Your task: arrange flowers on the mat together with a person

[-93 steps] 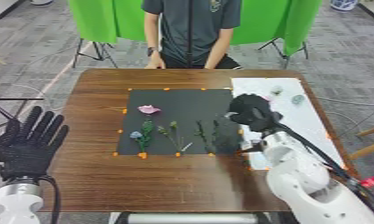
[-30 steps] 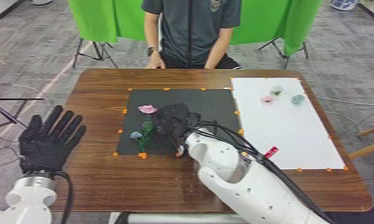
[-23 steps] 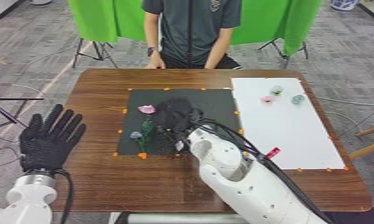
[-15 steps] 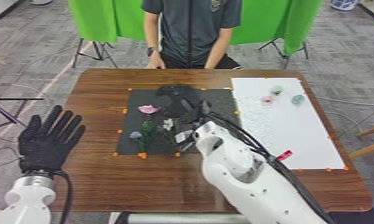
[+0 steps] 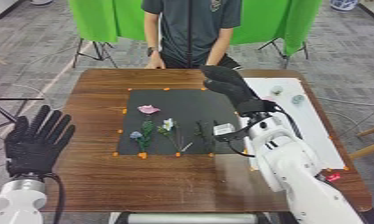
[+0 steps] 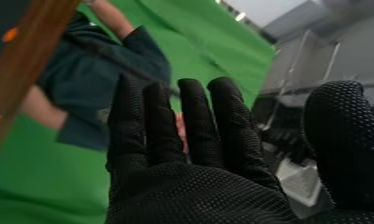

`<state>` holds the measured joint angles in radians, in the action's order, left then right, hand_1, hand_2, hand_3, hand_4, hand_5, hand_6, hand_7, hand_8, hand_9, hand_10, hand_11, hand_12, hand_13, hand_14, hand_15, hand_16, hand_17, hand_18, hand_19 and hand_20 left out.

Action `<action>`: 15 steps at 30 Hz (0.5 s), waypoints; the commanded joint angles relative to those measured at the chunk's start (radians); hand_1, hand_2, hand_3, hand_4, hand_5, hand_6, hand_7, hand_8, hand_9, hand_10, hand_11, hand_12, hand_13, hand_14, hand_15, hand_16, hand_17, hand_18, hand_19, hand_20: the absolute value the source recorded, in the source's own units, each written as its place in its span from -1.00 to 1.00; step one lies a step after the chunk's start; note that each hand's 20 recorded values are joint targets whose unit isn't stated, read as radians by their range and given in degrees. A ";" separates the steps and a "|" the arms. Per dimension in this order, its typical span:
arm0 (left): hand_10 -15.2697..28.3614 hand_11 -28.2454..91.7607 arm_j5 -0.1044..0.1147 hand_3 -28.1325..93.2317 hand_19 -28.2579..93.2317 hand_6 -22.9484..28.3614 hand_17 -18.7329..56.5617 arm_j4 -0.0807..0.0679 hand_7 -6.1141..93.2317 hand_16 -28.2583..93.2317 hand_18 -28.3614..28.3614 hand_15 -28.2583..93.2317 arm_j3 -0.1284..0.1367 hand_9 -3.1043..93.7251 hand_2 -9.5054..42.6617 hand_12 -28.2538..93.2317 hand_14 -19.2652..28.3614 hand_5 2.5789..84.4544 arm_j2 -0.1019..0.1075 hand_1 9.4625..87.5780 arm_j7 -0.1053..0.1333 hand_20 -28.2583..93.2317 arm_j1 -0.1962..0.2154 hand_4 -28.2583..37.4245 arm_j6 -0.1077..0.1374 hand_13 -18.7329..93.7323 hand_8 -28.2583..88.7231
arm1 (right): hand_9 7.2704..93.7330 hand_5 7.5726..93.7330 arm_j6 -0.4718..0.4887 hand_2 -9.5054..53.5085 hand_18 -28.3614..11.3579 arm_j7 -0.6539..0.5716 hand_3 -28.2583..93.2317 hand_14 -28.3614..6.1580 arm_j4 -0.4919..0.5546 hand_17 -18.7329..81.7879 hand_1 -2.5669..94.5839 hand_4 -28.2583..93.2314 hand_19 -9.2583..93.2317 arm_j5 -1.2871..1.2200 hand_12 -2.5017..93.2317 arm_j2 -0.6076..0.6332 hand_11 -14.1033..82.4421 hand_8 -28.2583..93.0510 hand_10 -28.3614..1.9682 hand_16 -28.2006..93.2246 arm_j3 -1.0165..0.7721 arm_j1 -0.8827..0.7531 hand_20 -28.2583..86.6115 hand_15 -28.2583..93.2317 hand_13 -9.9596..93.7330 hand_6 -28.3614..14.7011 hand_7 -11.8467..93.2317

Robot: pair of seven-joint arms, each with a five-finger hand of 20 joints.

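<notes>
In the head view my right hand [image 5: 226, 82] is above the back right corner of the black mat [image 5: 185, 100], fingers straight and holding nothing. The right wrist view shows the same hand [image 6: 201, 187] open. A pink flower [image 5: 148, 109] lies on the mat's left part, above a blue flower [image 5: 136, 135] with green leaves [image 5: 147, 129]. Beside them a white flower [image 5: 168, 123] tops some thin stems [image 5: 179, 140]. Dark green stems [image 5: 201, 131] lie farther right. My left hand [image 5: 31, 152] is open off the table's left side.
On the white mat [image 5: 303, 132] at the right are a pale green flower head [image 5: 277, 90] and a blue-green one [image 5: 297, 99]. My right forearm crosses this mat. Orange marks line the mats. Across the table [image 5: 95, 107] a person sits, hands near its far edge.
From over the black mat's middle, my right hand has moved right and back. The white flower is now uncovered on the stems, where no white bloom showed at first. My left hand has shifted slightly left.
</notes>
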<state>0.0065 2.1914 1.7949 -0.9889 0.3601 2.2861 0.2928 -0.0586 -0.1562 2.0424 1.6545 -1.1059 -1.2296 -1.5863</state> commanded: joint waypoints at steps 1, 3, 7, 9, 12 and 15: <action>0.33 -0.21 -0.013 0.65 -0.10 0.12 -0.61 0.011 -0.59 -0.62 0.46 -0.12 0.029 -0.09 -0.08 -0.42 0.40 0.01 -0.016 -0.53 0.009 -0.35 0.035 -1.00 0.004 -0.12 -0.72 | -0.31 -0.32 -0.043 -0.36 -0.33 0.043 0.72 0.00 0.026 -0.40 -0.61 -0.95 0.01 -0.233 -0.74 0.075 -0.56 -0.71 0.07 -0.42 -0.213 -0.195 -0.41 -0.24 -0.30 0.12 -0.52; 0.33 -0.21 -0.014 0.65 -0.10 0.12 -0.61 0.012 -0.60 -0.62 0.46 -0.12 0.031 -0.09 -0.08 -0.42 0.39 0.01 -0.015 -0.53 0.012 -0.35 0.036 -1.00 0.004 -0.13 -0.72 | -0.32 -0.33 -0.050 -0.35 -0.34 0.055 0.72 0.02 0.035 -0.41 -0.62 -0.96 0.00 -0.288 -0.75 0.081 -0.57 -0.71 0.07 -0.43 -0.262 -0.241 -0.41 -0.27 -0.31 0.13 -0.53; 0.33 -0.21 -0.012 0.65 -0.12 0.12 -0.59 0.014 -0.60 -0.62 0.42 -0.13 0.034 -0.09 -0.08 -0.42 0.39 0.01 -0.014 -0.53 0.024 -0.36 0.041 -1.00 -0.002 -0.12 -0.72 | -0.33 -0.33 -0.081 -0.33 -0.32 0.040 0.73 0.07 0.060 -0.40 -0.63 -0.97 -0.04 -0.359 -0.75 0.075 -0.58 -0.71 0.08 -0.43 -0.343 -0.319 -0.41 -0.31 -0.31 0.13 -0.53; 0.33 -0.21 -0.010 0.65 -0.13 0.12 -0.58 0.017 -0.59 -0.62 0.40 -0.13 0.034 -0.08 -0.08 -0.42 0.38 0.01 -0.015 -0.53 0.027 -0.36 0.045 -1.00 -0.003 -0.12 -0.72 | -0.33 -0.33 -0.073 -0.32 -0.32 0.053 0.73 0.13 0.067 -0.40 -0.63 -0.97 -0.04 -0.382 -0.76 0.068 -0.59 -0.71 0.10 -0.43 -0.384 -0.353 -0.41 -0.32 -0.31 0.14 -0.53; 0.33 -0.21 -0.012 0.65 -0.14 0.12 -0.57 0.019 -0.60 -0.62 0.39 -0.13 0.038 -0.08 -0.08 -0.42 0.37 0.01 -0.016 -0.53 0.027 -0.36 0.050 -1.00 -0.002 -0.12 -0.72 | -0.34 -0.34 -0.100 -0.32 -0.31 0.055 0.74 0.16 0.072 -0.39 -0.64 -0.97 -0.06 -0.382 -0.77 0.080 -0.59 -0.71 0.10 -0.45 -0.412 -0.382 -0.41 -0.35 -0.32 0.14 -0.54; 0.33 -0.21 -0.010 0.65 -0.14 0.12 -0.57 0.022 -0.60 -0.62 0.39 -0.13 0.045 -0.08 -0.08 -0.42 0.37 0.01 -0.016 -0.53 0.033 -0.36 0.056 -1.00 -0.004 -0.12 -0.72 | -0.34 -0.34 -0.110 -0.32 -0.31 0.069 0.74 0.16 0.068 -0.39 -0.64 -0.97 -0.06 -0.399 -0.77 0.088 -0.59 -0.71 0.11 -0.45 -0.431 -0.393 -0.40 -0.36 -0.31 0.15 -0.54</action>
<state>-0.0009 2.2049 1.8271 -0.9940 0.3840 2.3175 0.2931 -0.1184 -0.1157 2.1070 1.2613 -1.0412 -1.6255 -1.9227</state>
